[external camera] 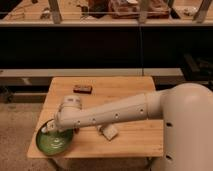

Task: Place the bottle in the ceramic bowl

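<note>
Your gripper point(50, 129) is down over the green bowl point(54, 142), at the end of the white arm point(112, 116) that reaches across the wooden table point(130, 137) from the robot's rounded white body point(187, 127) on the right. The wrist housing hides most of it; the gripper is part open, but you cannot tell whether it has hold of anything.

The bowl sits at the table's front left corner, its rim close to both edges there. It is wide, shallow and round, with a lighter centre. The arm's end covers the bowl's back part; only the front and left of the dish show. A small pale shape pokes out at the bowl's back left rim beside the wrist; you cannot tell whether that is the bottle or part of the gripper. The bottle itself cannot be made out for certain.

To the right of the bowl, just under the forearm, a small white object point(110, 132) lies on the table. Farther back from the bowl, near the table's far edge, lies a small dark flat rectangle point(82, 89), well apart from the dish.

Beyond the table is a dark counter front with a low shelf.
</note>
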Action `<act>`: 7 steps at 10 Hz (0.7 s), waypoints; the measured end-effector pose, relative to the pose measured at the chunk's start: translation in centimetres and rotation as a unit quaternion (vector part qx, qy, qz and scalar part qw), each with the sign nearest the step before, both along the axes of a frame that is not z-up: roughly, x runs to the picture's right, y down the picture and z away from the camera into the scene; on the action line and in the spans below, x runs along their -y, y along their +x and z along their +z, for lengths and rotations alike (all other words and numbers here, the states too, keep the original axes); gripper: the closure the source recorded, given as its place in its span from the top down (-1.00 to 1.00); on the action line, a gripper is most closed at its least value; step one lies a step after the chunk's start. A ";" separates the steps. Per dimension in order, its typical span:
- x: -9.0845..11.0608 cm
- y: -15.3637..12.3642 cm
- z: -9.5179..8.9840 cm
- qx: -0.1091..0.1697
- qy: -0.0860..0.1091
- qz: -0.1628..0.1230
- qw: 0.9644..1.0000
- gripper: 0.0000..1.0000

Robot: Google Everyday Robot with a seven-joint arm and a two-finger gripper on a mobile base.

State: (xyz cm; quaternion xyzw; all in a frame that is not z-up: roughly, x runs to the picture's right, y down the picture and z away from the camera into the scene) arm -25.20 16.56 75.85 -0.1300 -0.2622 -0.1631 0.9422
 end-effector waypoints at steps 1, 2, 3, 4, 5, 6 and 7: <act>-0.3 -0.7 -0.1 0.003 0.003 -0.008 1.000 0.14; -0.8 -1.6 -0.2 0.005 0.004 -0.013 1.000 0.14; -1.1 -1.7 -0.3 0.005 0.005 -0.016 1.000 0.14; -1.1 -1.8 -0.4 0.005 0.004 -0.017 1.000 0.14; -1.3 -2.4 -0.4 0.007 0.004 -0.022 1.000 0.14; -1.6 -3.1 -0.4 0.009 0.005 -0.029 1.000 0.14; -2.0 -4.0 -0.7 0.011 0.008 -0.037 0.999 0.14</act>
